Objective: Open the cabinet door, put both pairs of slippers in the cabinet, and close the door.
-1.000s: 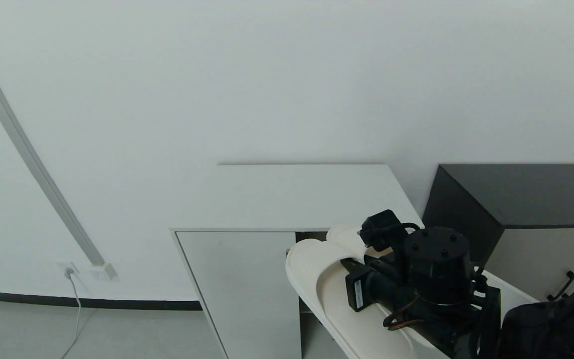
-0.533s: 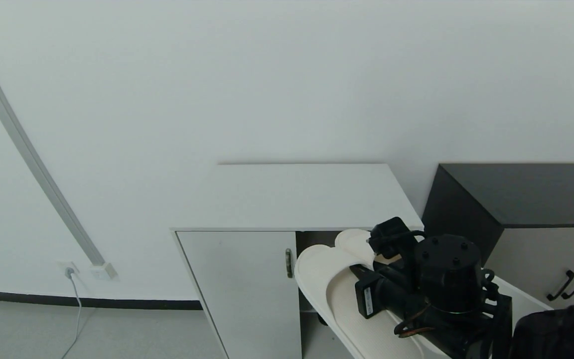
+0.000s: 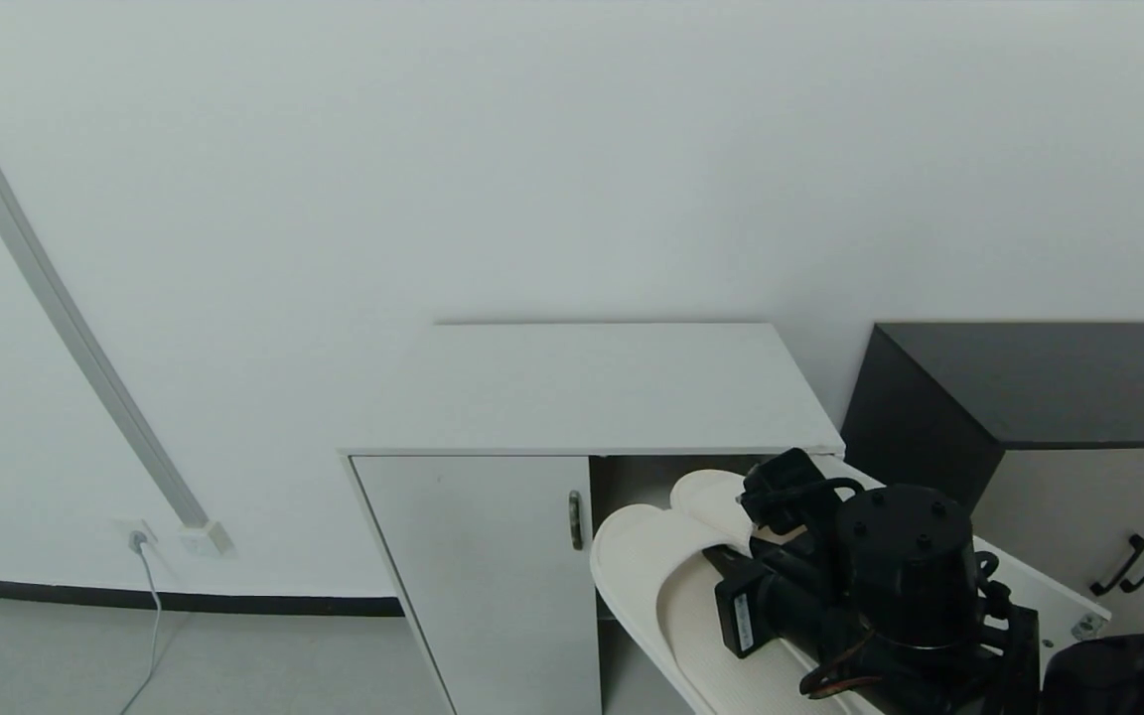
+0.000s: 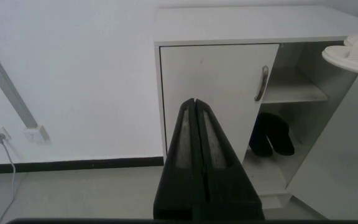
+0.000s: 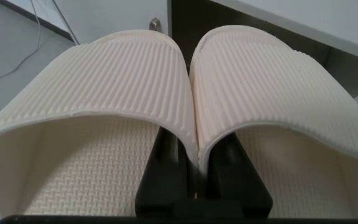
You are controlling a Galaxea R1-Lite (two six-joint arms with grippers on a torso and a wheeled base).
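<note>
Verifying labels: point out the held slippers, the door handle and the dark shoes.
slippers (image 5: pixel 129 81), right wrist view, ribbed upper.
door handle (image 4: pixel 261 84), left wrist view, bar's middle.
dark shoes (image 4: pixel 283 134), left wrist view, one shoe's upper.

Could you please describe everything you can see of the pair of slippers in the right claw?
The pair of slippers is cream-white, with ribbed uppers and waffle-textured insoles, and looks like soft cloth or foam. The two lie side by side with their inner edges touching, uppers facing up and toes pointing at the open right half of the white cabinet. The right claw is shut on the adjoining inner edges and holds them in the air at the opening.
</note>
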